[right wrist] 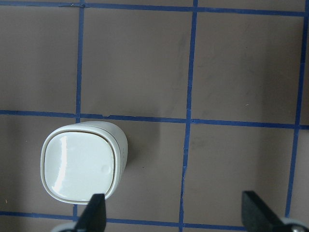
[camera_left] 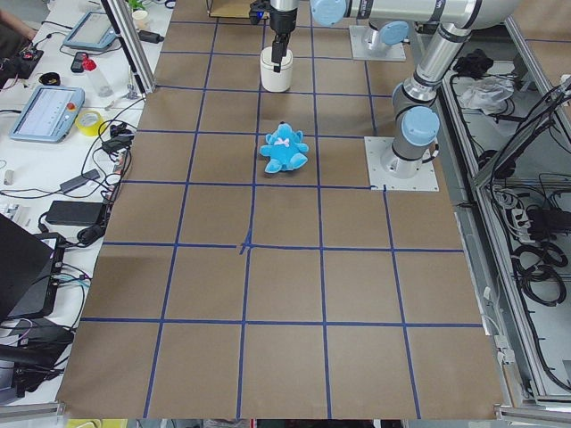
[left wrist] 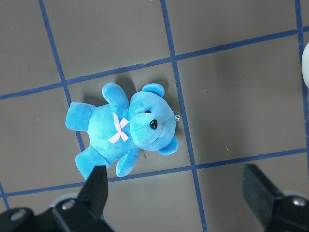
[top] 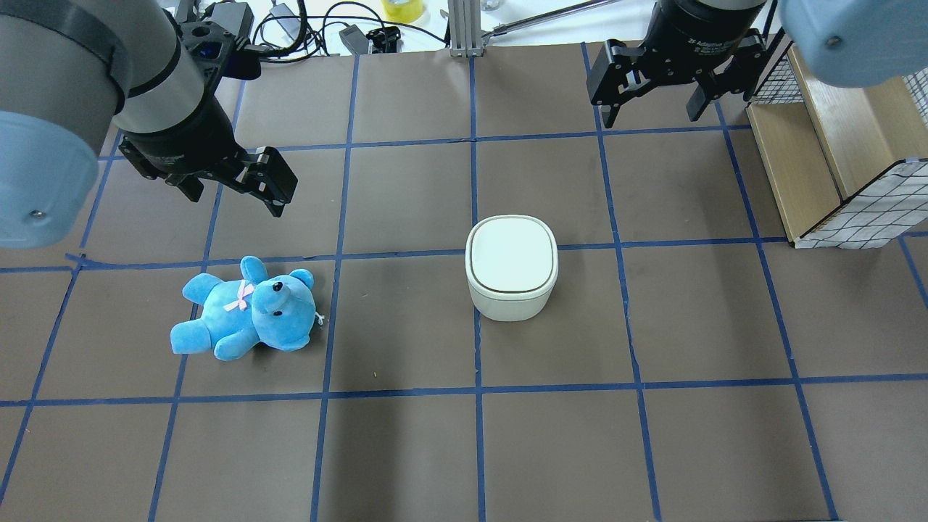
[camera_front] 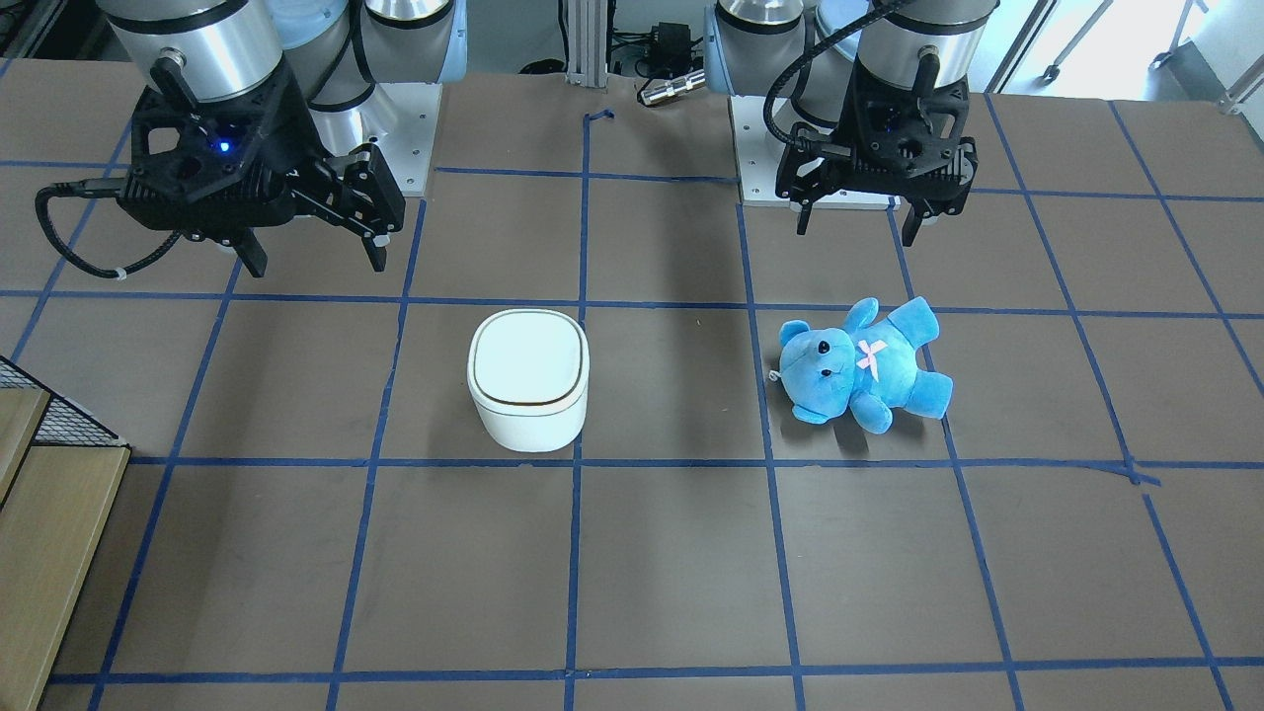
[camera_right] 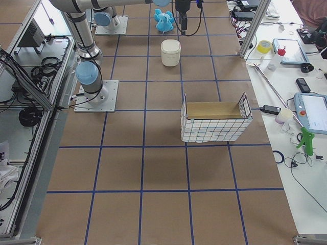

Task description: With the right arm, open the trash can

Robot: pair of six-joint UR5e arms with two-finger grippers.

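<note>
Here's the white trash can [camera_front: 528,380], upright around the middle of the bench [camera_front: 691,573], lid shut flat with its gold-brown rim line showing all the way round. The right end effector [camera_front: 316,262] hangs above the bench close to the robot's edge, fingers spread wide with nothing between them, well apart from the can. Between the two lies only brown bench surface crossed by blue tape lines [camera_front: 400,301].

Over toward the bench's left end, a blue plush teddy bear [camera_front: 864,365] lies on its back with a pink bow on its chest. The left end effector [camera_front: 855,229] hovers near it, fingers apart too and clear of the bear.

Toward the right end stands a wire basket [top: 834,145] with a tan lining. It is off to the side of the can and cut off by the frame in the overhead view.

In the right wrist view the can sits low and left, and only the fingertips show at the bottom edge. From the left-end camera the left end effector overlaps the can's upper part — too small there to read any detail.
</note>
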